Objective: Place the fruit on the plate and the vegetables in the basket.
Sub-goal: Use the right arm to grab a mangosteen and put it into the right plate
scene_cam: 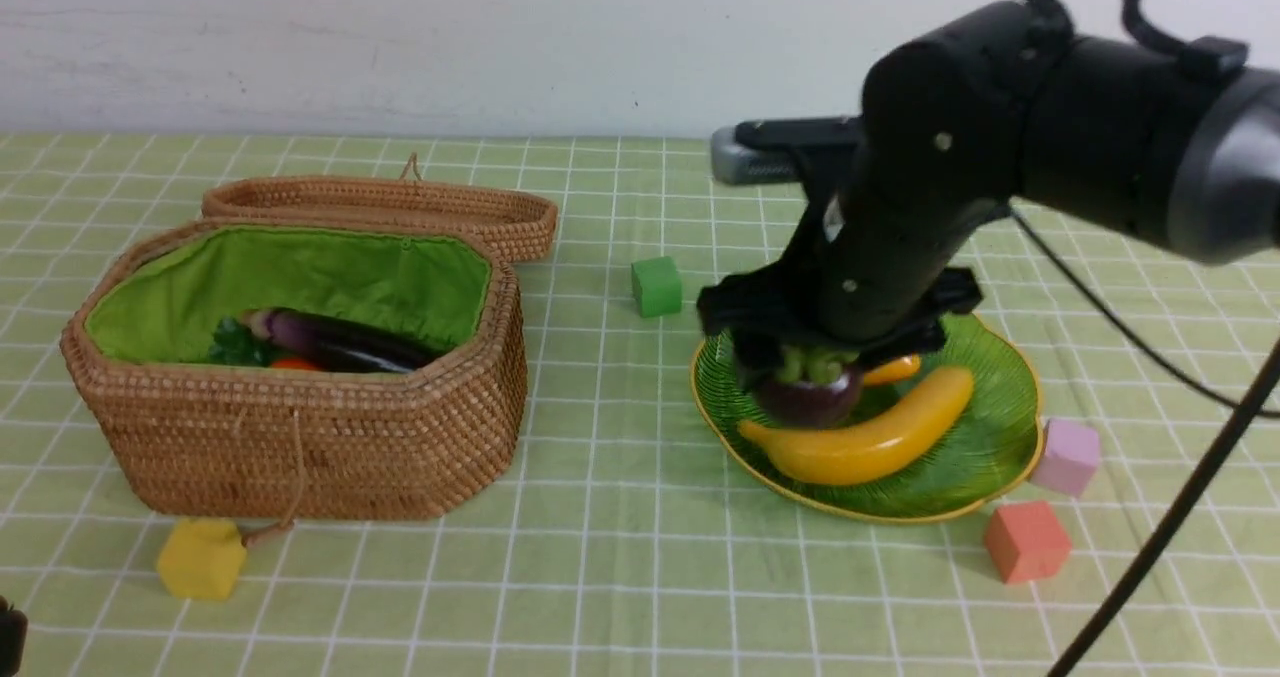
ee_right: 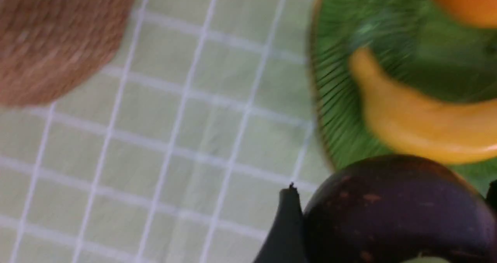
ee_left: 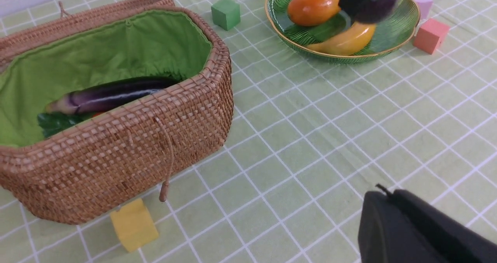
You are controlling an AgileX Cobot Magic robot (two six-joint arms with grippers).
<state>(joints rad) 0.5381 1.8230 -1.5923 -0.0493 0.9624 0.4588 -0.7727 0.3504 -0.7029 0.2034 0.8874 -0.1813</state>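
Observation:
My right gripper (scene_cam: pixel 805 357) is shut on the dark purple mangosteen (scene_cam: pixel 808 397) and holds it by the sides of its body just over the green glass plate (scene_cam: pixel 960 487). The right wrist view shows the mangosteen (ee_right: pixel 396 212) between both fingers. The yellow banana (scene_cam: pixel 870 437) and the orange mango (scene_cam: pixel 890 369) lie on the plate. The wicker basket (scene_cam: pixel 300 437) stands at the left with its lid open. The eggplant (scene_cam: pixel 340 342) and the carrot (scene_cam: pixel 295 364) lie inside; the gourd is hidden. My left gripper (ee_left: pixel 384 193) is shut and empty, over the cloth in front of the basket.
A green cube (scene_cam: pixel 656 286) sits between basket and plate. A yellow cube (scene_cam: pixel 201 557) sits at the basket's front left corner. A pink cube (scene_cam: pixel 1067 455) and a red cube (scene_cam: pixel 1026 541) sit by the plate's right front rim. A dark cable (scene_cam: pixel 1160 547) crosses the right foreground.

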